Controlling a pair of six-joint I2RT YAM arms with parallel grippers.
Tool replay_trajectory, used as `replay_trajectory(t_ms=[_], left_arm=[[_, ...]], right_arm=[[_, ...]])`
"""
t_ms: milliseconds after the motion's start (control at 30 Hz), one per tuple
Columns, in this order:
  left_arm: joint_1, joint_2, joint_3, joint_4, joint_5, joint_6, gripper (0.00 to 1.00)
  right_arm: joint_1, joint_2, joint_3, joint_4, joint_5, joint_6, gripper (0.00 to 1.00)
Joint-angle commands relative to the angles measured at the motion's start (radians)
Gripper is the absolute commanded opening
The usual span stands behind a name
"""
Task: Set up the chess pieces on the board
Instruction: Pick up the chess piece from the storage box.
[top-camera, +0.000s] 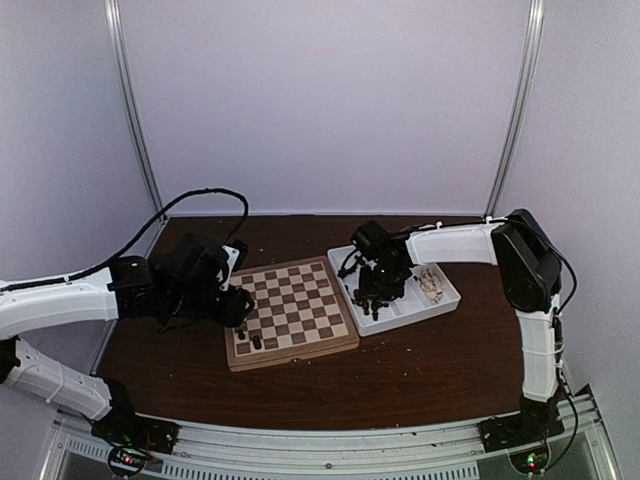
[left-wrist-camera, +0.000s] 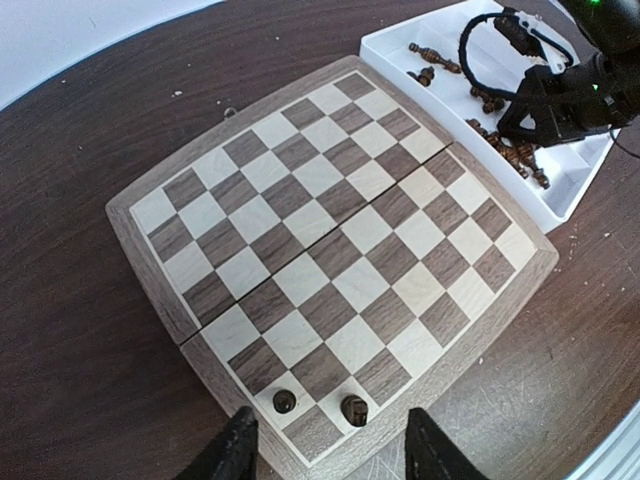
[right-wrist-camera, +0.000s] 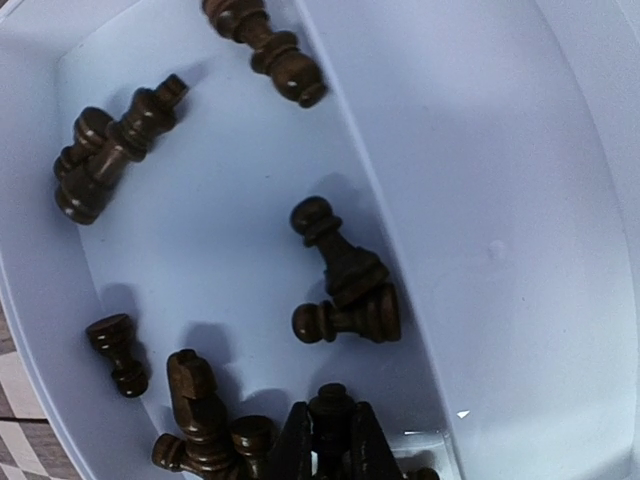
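— How is the left gripper (left-wrist-camera: 335, 458) set?
— Half open and holding nothing; it hangs over one edge of the board (left-wrist-camera: 330, 240), above two chess pieces (left-wrist-camera: 284, 402) standing next to a corner square.
— And the right gripper (right-wrist-camera: 330, 445)?
— Down in the white tray (right-wrist-camera: 480, 200) beside the board; its fingers (right-wrist-camera: 295, 450) are narrow, pressed to either side of one dark piece (right-wrist-camera: 330, 400); the frame cuts off most of them; loose pieces (right-wrist-camera: 345, 270) lie around it.

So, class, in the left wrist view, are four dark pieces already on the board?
No, only two dark pieces sit on the board, both next to its nearest corner square.
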Motion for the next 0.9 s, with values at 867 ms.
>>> replay_trajectory(t_ms=[867], left_arm=[[0.010,0.185,0.110,0.253,0.276,0.041,0.53]], right_arm=[[-0.017,-0.442,-0.505,0.714,-0.287,-0.427,0.08]])
